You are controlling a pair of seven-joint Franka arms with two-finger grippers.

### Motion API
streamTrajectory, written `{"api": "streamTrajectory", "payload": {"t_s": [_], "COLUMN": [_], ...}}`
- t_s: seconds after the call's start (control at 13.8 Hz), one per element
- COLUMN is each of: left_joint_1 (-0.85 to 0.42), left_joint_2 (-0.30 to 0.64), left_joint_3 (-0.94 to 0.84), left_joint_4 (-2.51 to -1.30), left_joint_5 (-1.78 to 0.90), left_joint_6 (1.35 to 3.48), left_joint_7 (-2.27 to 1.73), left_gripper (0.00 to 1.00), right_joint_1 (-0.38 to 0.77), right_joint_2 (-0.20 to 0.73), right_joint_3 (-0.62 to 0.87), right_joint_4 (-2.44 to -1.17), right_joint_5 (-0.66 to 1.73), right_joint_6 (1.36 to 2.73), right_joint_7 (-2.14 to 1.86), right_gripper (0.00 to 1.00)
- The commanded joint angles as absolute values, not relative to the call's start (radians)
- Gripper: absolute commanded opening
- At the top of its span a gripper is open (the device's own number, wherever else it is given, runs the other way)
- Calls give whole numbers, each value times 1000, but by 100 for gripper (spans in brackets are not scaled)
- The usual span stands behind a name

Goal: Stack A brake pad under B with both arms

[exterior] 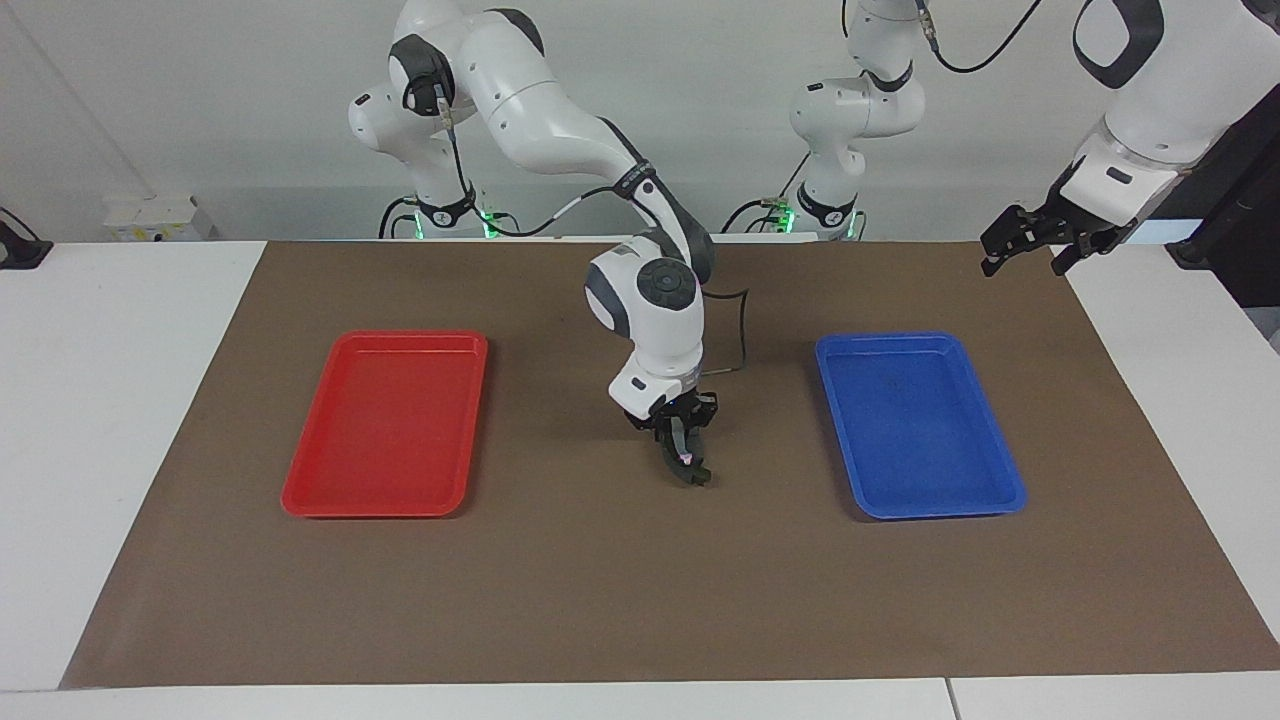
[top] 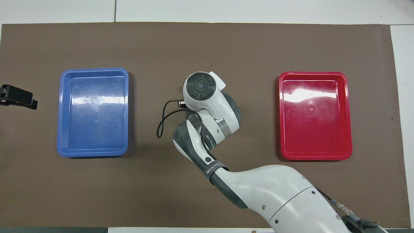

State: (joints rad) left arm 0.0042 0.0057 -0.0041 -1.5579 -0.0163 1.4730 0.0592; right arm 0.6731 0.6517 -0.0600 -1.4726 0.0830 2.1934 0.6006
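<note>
**While the right gripper holds a dark piece at the mat's centre**

As you lower the right gripper (exterior: pixel 683 462), note its fingers are closed on a dark curved piece (exterior: pixel 690 472); whether it is the A brake pad or B, I cannot tell. Set it flat on the brown mat (exterior: pixel 640 600) midway between the red tray (exterior: pixel 300 490) and the blue tray (exterior: pixel 1000 470), then release gently. The left gripper (exterior: pixel 1035 240) waits with fingers apart over the mat's edge at the left arm's end.

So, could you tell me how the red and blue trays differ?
Colour: the red tray is bright red, the blue tray deep blue. Place: the red tray lies toward the right arm's end, the blue tray toward the left arm's. Both are rectangular, alike in size, and hold nothing.
</note>
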Motion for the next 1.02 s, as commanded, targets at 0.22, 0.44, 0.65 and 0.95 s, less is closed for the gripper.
{"api": "streamTrajectory", "payload": {"t_s": [0.22, 0.44, 0.65, 0.95], "left_joint_1": [3, 3, 5, 5], "left_joint_2": [-15, -15, -15, -15], "left_joint_3": [8, 8, 8, 8], "left_joint_4": [-1588, -1588, -1588, -1588], "left_joint_5": [-2, -2, -2, -2], "left_joint_6": [1491, 1491, 1491, 1491], "left_joint_7": [64, 64, 64, 64], "left_gripper": [100, 100, 100, 100], "right_joint_1": [672, 673, 675, 672], "right_joint_2": [650, 650, 644, 611], "right_joint_3": [-52, -52, -52, -52], "right_joint_4": [-1476, -1479, -1508, -1506], "right_joint_5": [72, 75, 75, 75], "right_joint_6": [2174, 2178, 2204, 2155], "right_joint_7": [574, 574, 574, 565], "right_gripper": [1, 17, 100, 100]}}
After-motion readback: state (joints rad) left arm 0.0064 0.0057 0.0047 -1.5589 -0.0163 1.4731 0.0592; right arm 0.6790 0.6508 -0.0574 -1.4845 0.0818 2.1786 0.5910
